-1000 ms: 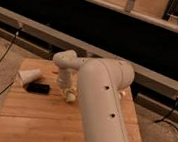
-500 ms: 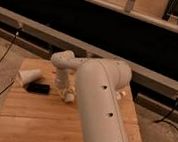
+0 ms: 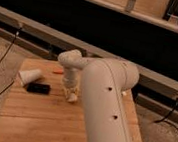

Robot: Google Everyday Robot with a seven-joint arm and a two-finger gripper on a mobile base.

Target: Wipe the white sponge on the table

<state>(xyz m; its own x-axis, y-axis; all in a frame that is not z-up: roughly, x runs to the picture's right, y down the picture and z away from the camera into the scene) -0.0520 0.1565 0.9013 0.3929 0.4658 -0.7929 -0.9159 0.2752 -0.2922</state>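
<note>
Sliding slightly rightward since a moment ago, the gripper point(image 3: 71, 94) is pressing down near the middle of the tan, lengthwise-planked table point(image 3: 39, 118). Its fingers are staying closed on the white sponge point(image 3: 72, 98), a small soft cream block whose long axis cannot be told. Beside it are lying a tapered white cup point(image 3: 29, 77) and a dark flat object point(image 3: 38, 88).

Bench point(image 3: 33, 122) fills lower half of view. Arm point(image 3: 104, 108) rises from front right, elbow over bench middle. Hand point(image 3: 71, 96) down at bench centre, shut, sponge point(image 3: 72, 98) at its tip touching bench. Left of hand: small flat block point(image 3: 38, 87) lying on bench; cup point(image 3: 29, 77) on its side just behind-left of block. Thin stick point(image 3: 57, 71) near back edge, behind hand. Cables point(image 3: 4, 54) on floor, left of bench.
</note>
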